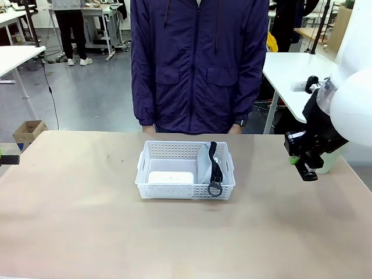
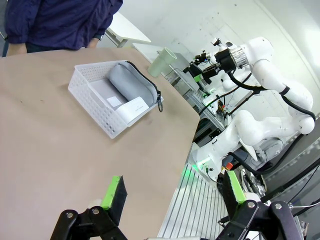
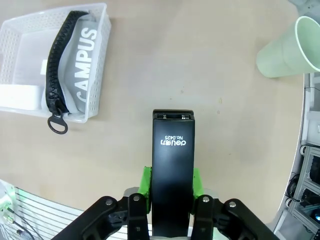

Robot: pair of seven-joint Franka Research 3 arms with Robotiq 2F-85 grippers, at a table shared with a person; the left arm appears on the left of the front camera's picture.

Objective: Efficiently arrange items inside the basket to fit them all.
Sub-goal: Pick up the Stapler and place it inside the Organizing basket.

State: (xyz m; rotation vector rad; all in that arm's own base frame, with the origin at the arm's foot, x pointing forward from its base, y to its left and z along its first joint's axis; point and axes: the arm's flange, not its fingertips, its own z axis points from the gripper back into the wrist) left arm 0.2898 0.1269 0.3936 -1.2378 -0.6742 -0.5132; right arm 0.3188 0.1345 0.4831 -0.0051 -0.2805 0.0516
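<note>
Left pincer (image 2: 173, 180): released, empty. Basket (image 1: 174, 190), centre of worktop (image 1: 87, 221): box (image 1: 170, 176) at left, soft pouch (image 1: 204, 165) at right. Right pincer (image 3: 170, 182): clenched on the stapler (image 3: 172, 150), aloft; rigid, smooth, probably dense. Cup (image 3: 287, 47), far right: light, crushable; grip its wall gently.

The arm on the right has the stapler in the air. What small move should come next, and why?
Probably swing it over the bare back-left corner of the basket: the right gripper holds the black stapler off to the side, while the white box and pouch fill the rest.
</note>
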